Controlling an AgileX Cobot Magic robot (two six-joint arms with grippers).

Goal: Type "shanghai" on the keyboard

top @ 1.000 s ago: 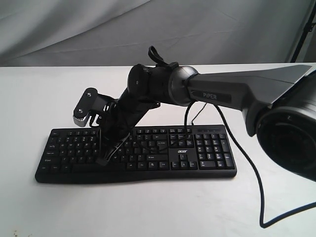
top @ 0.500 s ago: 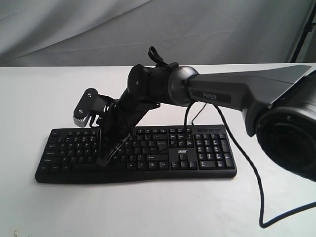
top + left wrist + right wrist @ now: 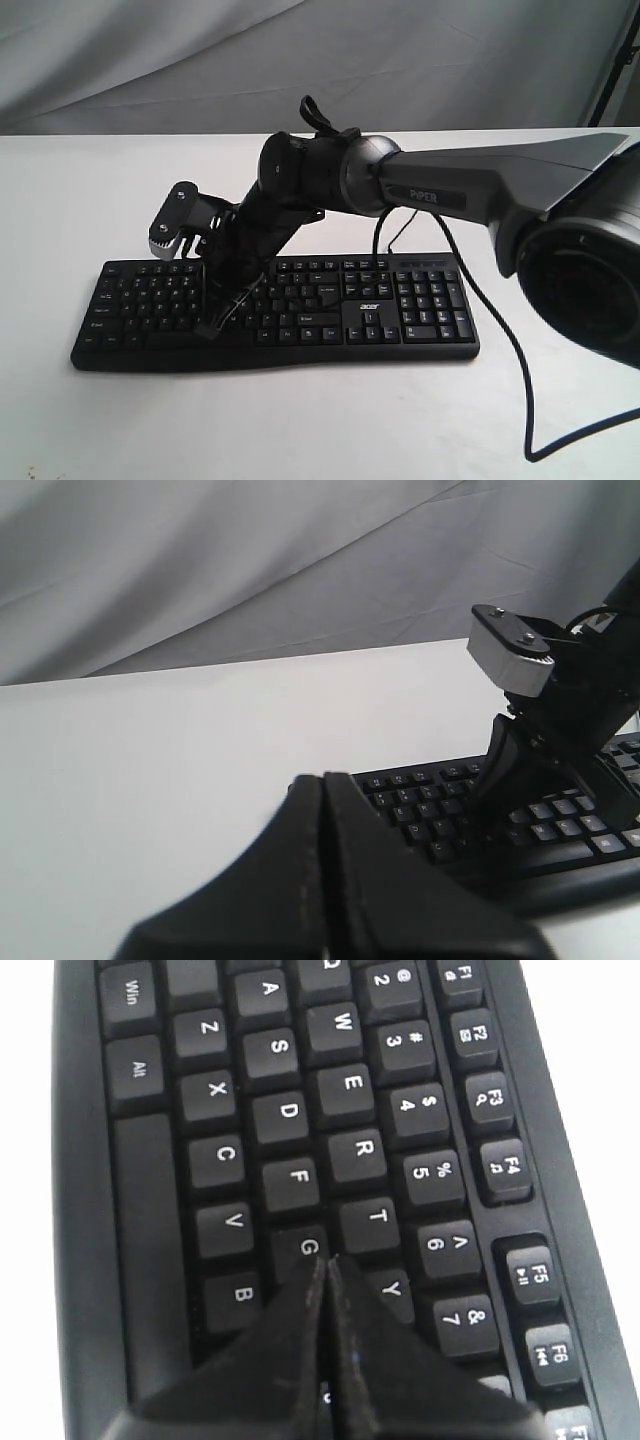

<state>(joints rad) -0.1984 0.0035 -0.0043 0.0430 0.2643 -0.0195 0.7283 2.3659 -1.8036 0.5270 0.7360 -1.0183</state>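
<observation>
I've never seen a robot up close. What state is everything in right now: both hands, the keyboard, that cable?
right hand, shut, its tip down among the letter keys beside G.
left hand, shut, holding nothing, off to the side of the keys.
keyboard, lying flat on the white table, keys facing up.
cable, slack, curling across the table.
</observation>
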